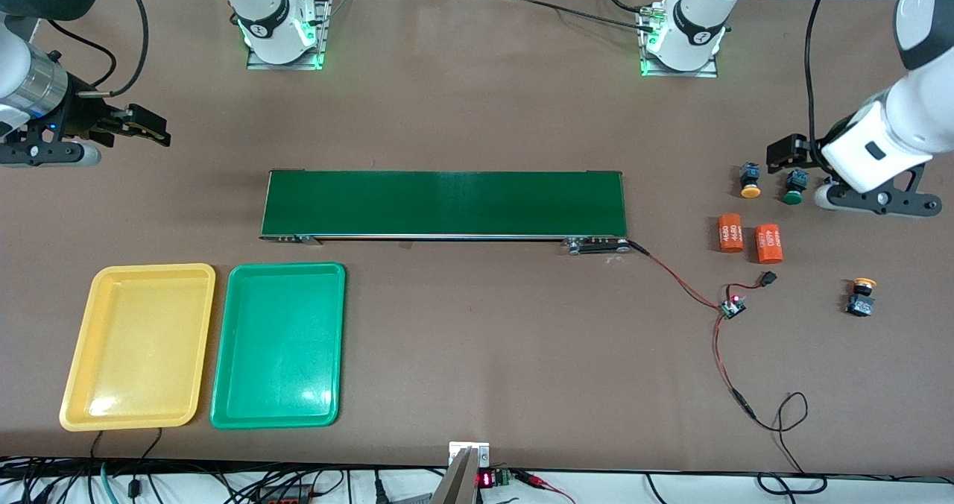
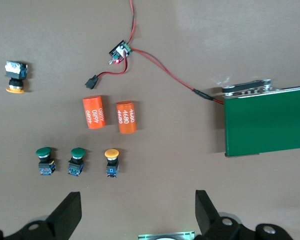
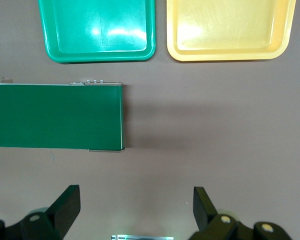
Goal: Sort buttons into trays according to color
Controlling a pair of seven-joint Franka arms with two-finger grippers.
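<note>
Left wrist view: left gripper (image 2: 138,210) spread wide, empty; right gripper (image 3: 136,207) likewise.

Table (image 1: 477,116): brown matte top, evenly lit, with soft glare. Two metal base plates (image 1: 287,60) glow green along its farthest edge. Black cables (image 1: 186,482) run along the white strip under its nearest edge.

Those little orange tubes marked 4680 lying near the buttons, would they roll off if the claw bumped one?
Probably, yes. Both orange tubes are round cylinders lying on their sides on the flat table, so a sideways nudge would likely set one rolling, while a push along its length should only slide it. Their smooth, rigid-looking shells could also slip in a pinch across the curve.
</note>
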